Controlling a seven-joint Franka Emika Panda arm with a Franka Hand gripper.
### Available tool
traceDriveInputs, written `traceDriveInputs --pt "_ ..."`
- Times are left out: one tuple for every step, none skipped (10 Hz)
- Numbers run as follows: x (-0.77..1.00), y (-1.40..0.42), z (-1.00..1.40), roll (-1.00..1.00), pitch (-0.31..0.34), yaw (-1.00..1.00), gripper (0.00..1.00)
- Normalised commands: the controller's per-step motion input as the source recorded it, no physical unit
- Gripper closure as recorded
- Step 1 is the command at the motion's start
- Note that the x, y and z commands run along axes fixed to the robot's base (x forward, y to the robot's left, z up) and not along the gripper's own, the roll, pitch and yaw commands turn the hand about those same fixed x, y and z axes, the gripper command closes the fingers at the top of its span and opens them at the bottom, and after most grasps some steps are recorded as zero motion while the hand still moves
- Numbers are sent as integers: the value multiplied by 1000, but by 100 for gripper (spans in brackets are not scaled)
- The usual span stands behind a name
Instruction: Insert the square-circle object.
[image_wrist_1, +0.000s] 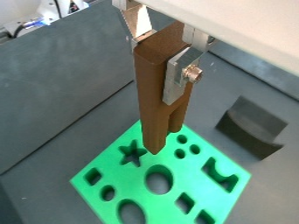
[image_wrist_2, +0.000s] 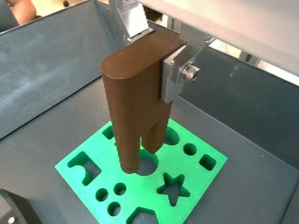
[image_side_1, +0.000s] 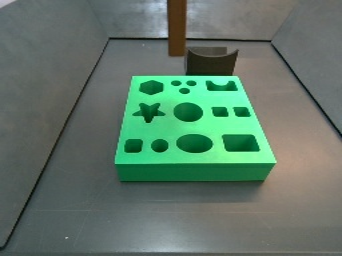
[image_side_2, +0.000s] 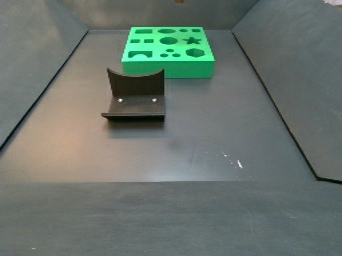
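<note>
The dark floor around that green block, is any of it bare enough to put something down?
Yes. The widest bare stretch of dark floor lies on the side of the dark L-shaped fixture away from the green block with cut-out holes. Between fixture and block it is tighter. The hand holds the brown wooden two-pronged bar above the block.

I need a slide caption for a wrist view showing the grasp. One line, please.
Pincer holds the pronged bar upright above the green block, not yet inserted.
</note>
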Motion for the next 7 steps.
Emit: traceDriveInputs --pt "-163 -903 -571 -31 -187 -260 100" --pt "-123 -574 -589 0 -239 -591 100" --pt "-86 -411 -591 0 -169 -757 100" --pt "-71 -363 -577 0 -146 -797 100" --pt "-60 -329 -554 0 -124 -817 100" --pt "-20 -260 -463 0 -89 -874 100" --pt "0 -149 -369 -14 -46 -951 100"
